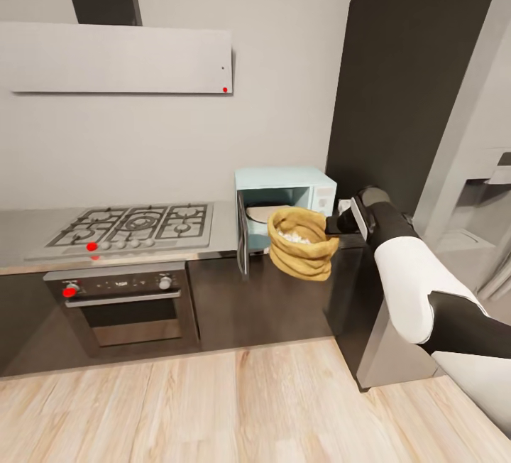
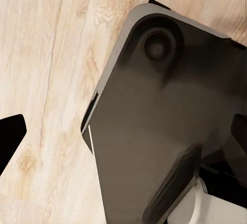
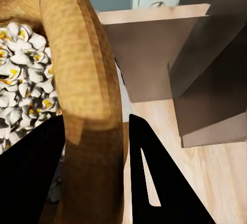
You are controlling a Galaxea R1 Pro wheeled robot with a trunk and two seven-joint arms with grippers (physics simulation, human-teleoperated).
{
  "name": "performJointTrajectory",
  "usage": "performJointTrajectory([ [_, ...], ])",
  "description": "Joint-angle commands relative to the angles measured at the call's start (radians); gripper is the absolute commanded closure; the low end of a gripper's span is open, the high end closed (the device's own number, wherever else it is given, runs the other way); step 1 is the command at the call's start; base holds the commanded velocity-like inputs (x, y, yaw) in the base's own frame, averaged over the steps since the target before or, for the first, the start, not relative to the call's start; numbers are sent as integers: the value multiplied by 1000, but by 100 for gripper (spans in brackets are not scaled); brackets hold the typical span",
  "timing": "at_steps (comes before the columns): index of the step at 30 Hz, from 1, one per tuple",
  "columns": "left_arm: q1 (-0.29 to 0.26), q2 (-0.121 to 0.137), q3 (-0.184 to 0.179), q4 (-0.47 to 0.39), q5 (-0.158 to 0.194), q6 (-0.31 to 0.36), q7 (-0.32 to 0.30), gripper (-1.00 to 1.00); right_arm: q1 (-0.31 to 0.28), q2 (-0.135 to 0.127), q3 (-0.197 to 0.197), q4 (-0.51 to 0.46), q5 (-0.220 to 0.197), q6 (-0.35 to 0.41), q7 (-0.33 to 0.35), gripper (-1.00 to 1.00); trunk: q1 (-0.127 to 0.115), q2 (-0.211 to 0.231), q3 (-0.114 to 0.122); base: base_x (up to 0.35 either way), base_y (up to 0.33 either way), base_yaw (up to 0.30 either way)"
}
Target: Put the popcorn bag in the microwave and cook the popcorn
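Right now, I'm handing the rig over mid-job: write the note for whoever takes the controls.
Right gripper: shut on the rolled rim of the popcorn bag, held in the air in front of the microwave.
Left gripper: the left wrist view shows dark robot body over wood floor; its state cannot be told.
Microwave: on the countertop right of the gas hob, door swung open.
Popcorn: white, puffed kernels with yellow centres in the bag, not heated yet though it looks popped.
Done: bag picked up, microwave open.
Left: put the bag in the microwave and heat it until the popcorn is cooked.
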Motion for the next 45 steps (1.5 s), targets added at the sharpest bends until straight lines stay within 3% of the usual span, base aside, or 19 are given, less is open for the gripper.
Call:
performJointTrajectory([
  [1,0,0,1,-1,0,-2,2,-100,-1,1,-7,-1,11,3,8,100,1,-1,-1,256,0,0],
  [12,-1,1,0,0,1,-2,2,-100,-1,2,-7,-1,11,3,8,100,1,-1,-1,251,0,0],
  [18,0,1,0,0,1,-2,2,-100,-1,26,-8,-25,11,3,8,100,1,-1,-1,202,0,0],
  [45,0,1,1,-1,2,-2,1,-100,-1,17,-1,-32,13,3,6,100,1,-1,-1,58,0,36],
])
